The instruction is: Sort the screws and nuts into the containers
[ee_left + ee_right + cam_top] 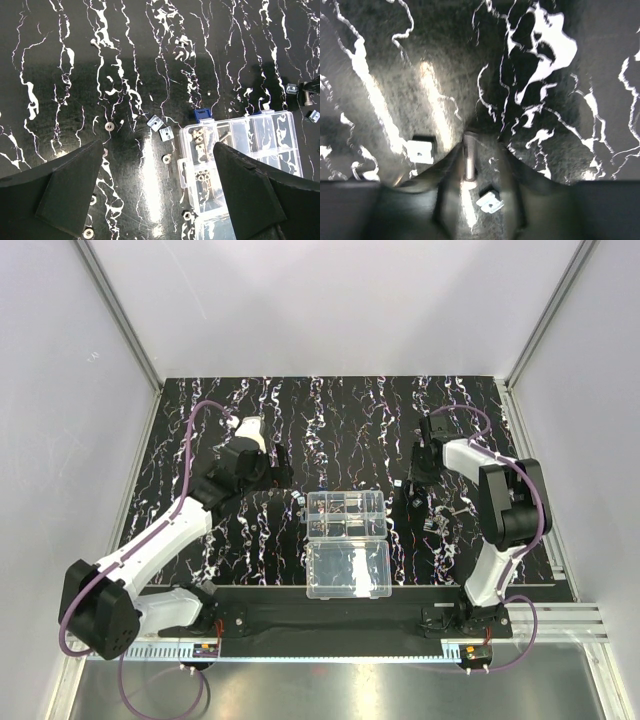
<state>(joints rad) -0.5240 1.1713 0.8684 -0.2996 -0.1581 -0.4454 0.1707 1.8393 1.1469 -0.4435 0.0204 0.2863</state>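
Right gripper [470, 165] closing on screw [469, 155] at mat [395, 60]; left gripper [160, 195] agape. Next: lift, carry to box [346, 515] at 9 o'clock.

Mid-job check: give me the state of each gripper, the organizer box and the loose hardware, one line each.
Left gripper: open, empty, above the mat.
Right gripper: closing on a screw at the mat.
Organizer box: lid open flat, some cells holding parts.
Square nuts: loose on the mat beside the box.
Round nuts: loose on the mat.
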